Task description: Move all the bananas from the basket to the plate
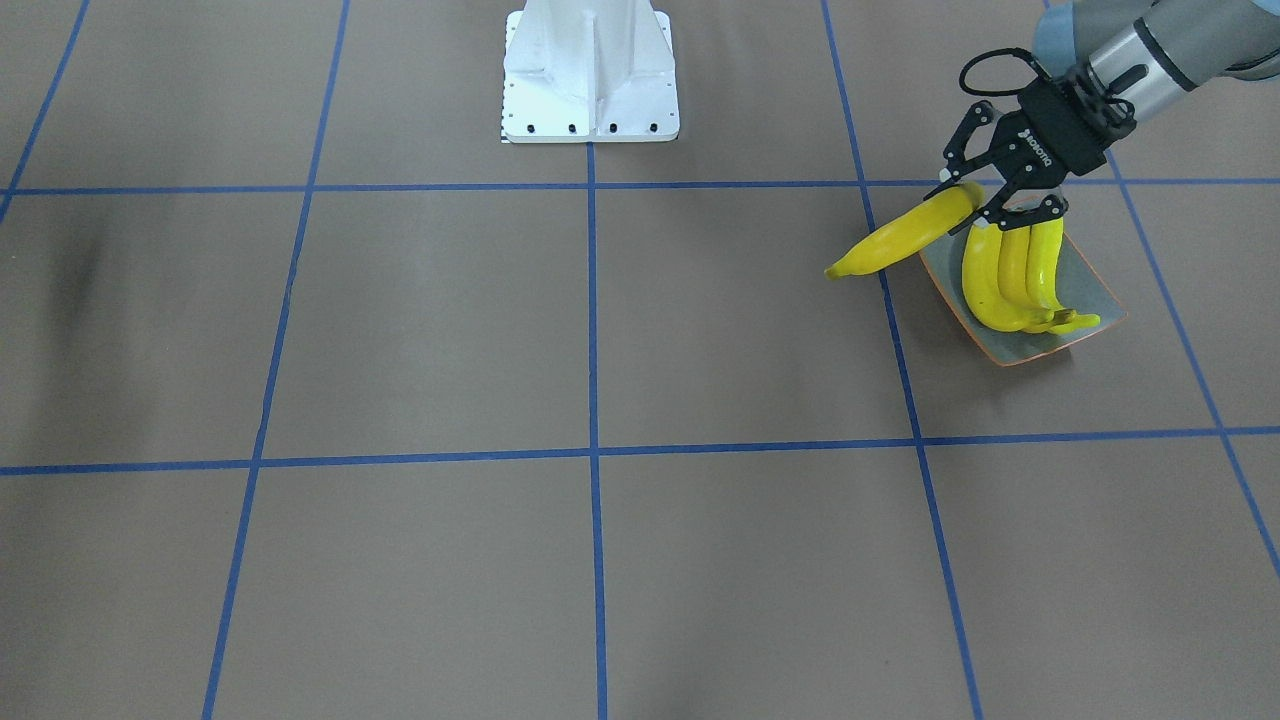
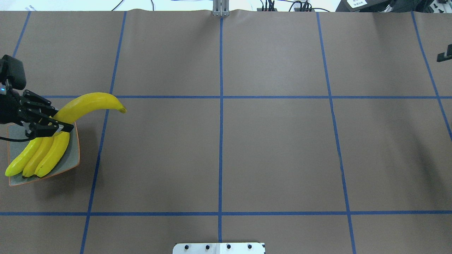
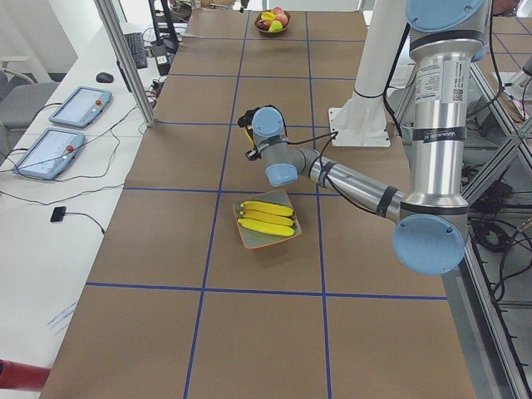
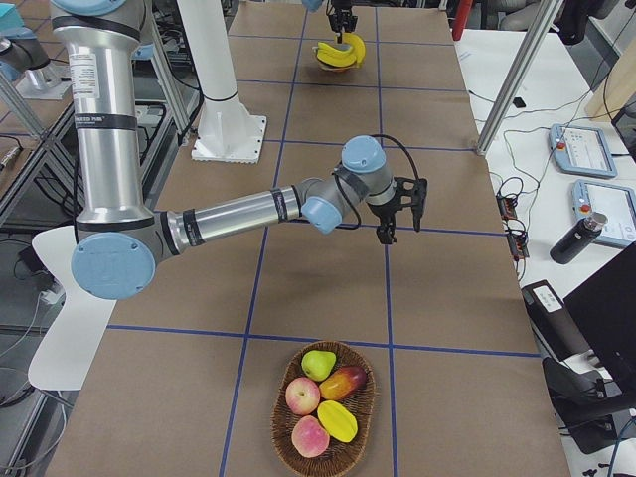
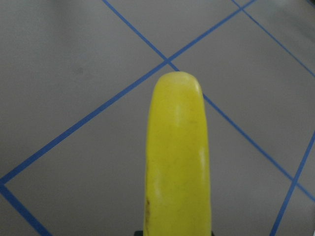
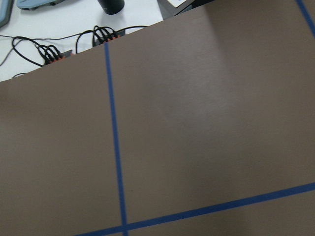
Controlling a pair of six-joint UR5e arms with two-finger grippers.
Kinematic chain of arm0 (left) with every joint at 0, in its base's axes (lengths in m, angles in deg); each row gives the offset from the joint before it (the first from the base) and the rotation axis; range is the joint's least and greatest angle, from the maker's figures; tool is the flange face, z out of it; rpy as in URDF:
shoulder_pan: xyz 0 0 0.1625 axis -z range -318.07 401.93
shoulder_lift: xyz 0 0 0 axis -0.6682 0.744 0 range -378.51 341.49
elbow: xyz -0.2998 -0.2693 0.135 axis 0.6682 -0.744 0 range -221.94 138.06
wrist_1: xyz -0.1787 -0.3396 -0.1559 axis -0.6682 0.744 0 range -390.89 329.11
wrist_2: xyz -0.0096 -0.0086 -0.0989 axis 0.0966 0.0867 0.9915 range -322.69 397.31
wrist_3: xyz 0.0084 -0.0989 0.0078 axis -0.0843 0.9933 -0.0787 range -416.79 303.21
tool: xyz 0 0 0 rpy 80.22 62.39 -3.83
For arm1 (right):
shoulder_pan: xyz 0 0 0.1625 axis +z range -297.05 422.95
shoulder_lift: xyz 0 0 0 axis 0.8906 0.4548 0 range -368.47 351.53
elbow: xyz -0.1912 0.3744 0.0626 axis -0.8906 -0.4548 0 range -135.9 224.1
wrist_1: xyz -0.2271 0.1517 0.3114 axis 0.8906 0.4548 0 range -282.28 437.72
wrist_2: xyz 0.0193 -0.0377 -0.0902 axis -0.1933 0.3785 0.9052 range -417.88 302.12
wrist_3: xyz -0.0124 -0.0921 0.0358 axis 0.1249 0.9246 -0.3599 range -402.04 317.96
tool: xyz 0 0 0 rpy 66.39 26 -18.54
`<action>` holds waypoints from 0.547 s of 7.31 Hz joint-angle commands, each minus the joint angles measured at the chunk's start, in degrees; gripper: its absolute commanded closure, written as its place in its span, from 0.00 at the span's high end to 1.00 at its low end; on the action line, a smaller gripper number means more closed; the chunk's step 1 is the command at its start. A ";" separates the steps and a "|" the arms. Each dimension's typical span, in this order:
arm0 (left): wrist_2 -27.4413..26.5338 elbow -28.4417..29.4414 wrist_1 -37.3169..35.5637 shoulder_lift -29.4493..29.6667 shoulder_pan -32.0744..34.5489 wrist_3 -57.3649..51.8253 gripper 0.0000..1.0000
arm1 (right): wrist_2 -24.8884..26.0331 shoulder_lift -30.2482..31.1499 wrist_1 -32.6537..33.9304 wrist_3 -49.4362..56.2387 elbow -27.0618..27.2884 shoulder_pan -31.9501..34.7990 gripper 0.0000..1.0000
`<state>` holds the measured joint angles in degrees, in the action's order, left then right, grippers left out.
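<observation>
My left gripper [image 1: 978, 200] is shut on one end of a yellow banana [image 1: 895, 240], held over the inner edge of the plate [image 1: 1095, 290]. The rest of this banana [image 2: 88, 104] juts out past the plate toward the table's middle, and it stands in the lower middle of the left wrist view [image 5: 177, 162]. Three bananas [image 2: 39, 155] lie side by side on the grey-green plate [image 2: 72, 155]. The basket [image 4: 323, 407] at the table's far right end holds a pear, apples and a yellow fruit, with no banana showing. My right gripper [image 4: 397, 214] hovers over bare table; it is open.
The white robot base [image 1: 590, 75] stands at the table's rear middle. Blue tape lines grid the brown table [image 2: 275, 148]. Tablets and cables lie on the side bench [image 3: 79, 125] beyond the table's front edge.
</observation>
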<state>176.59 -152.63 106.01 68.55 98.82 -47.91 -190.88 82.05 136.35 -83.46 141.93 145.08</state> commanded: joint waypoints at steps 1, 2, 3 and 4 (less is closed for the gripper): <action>5.78 5.36 0.29 -3.13 4.69 -19.87 0.00 | -5.41 1.06 0.17 18.05 -8.32 8.72 1.00; 8.87 9.39 0.29 -3.04 7.25 -28.48 0.00 | -5.42 1.32 0.34 24.22 -10.79 10.66 1.00; 10.46 13.79 0.38 -3.04 7.88 -35.70 0.00 | -5.42 1.76 0.43 28.72 -12.47 12.25 1.00; 11.78 17.05 0.21 -2.96 7.80 -40.99 0.00 | -5.42 2.03 0.43 30.15 -12.75 12.96 1.00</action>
<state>186.27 -140.18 106.32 65.58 106.01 -80.95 -196.18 83.68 136.73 -57.12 130.48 156.52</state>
